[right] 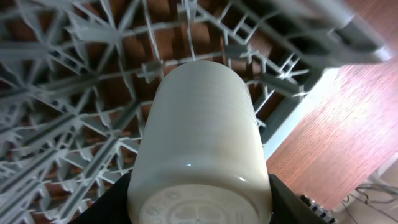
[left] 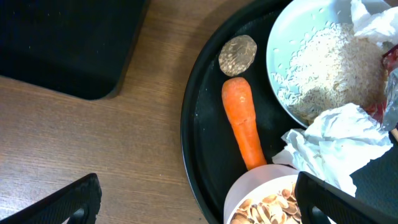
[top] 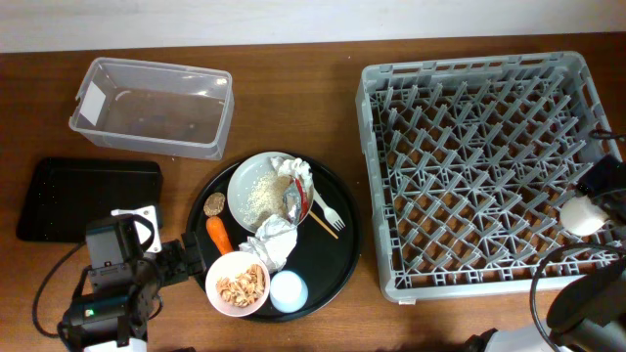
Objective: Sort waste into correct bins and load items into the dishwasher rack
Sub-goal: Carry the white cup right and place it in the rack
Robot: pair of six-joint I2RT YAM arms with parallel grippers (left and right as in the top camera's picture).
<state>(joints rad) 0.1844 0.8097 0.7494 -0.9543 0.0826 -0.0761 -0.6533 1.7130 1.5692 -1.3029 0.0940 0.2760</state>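
My right gripper (right: 199, 208) is shut on the white cup (right: 202, 137), held bottom-up over the right side of the grey dishwasher rack (top: 489, 166); the cup also shows in the overhead view (top: 584, 215). My left gripper (left: 199, 208) is open and empty, over the left rim of the round black tray (left: 205, 143), with one finger above the pink bowl (left: 267, 199) of peanuts. Ahead of it lie the orange carrot piece (left: 244, 124), the brown lump (left: 237, 55), crumpled tissue (left: 333, 146), and the white plate (left: 323, 68) with rice.
The clear tub (top: 152, 108) stands at the back left, with the shallow black tray (top: 88, 198) in front of it. On the round tray are also foil (top: 291, 200), a white fork (top: 328, 210), a thin wooden stick (top: 323, 225) and the pale blue cup (top: 288, 291).
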